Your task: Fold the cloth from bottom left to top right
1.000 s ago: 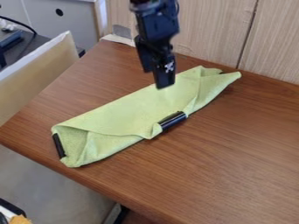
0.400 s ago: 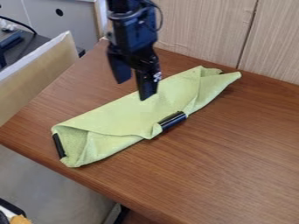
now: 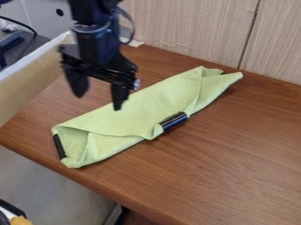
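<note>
Wood-grained table (image 3: 223, 171) is backed by a pale wall (image 3: 188, 28); across it the cloth (image 3: 132, 112) is laid slantwise, partly folded, a black bar (image 3: 174, 121) exposed at its lower edge. By its upper-left edge the gripper (image 3: 99, 101) is held empty, fingers spread. If lowered there, the fold could be dragged askew by a snagged fingertip, or pulled open if only one layer were pinched.

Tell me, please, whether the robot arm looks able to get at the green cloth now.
Probably yes: the open gripper hangs by the far edge of the cloth and nothing lies on it, though the black cylinder at its near edge might hinder a grasp there.
</note>
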{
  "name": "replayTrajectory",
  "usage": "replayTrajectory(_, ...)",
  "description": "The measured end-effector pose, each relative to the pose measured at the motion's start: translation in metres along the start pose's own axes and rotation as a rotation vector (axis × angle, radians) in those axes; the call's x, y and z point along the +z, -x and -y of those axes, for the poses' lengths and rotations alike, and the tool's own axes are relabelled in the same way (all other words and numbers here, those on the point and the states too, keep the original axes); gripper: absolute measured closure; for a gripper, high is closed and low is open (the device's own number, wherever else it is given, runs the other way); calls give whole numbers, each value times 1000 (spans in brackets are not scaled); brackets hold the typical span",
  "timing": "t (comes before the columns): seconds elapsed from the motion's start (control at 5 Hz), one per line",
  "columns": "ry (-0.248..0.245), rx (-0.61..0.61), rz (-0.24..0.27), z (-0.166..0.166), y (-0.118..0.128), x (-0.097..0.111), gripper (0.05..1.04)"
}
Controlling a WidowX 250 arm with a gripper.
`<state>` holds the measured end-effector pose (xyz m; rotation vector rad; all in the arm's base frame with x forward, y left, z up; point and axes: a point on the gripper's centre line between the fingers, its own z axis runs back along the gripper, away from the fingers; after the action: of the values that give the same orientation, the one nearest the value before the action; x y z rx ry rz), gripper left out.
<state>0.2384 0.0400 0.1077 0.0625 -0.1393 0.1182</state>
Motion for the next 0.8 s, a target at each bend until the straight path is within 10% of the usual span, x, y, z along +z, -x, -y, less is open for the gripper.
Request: replayTrajectory(0.8, 7, 457, -39, -62, 48, -48, 83)
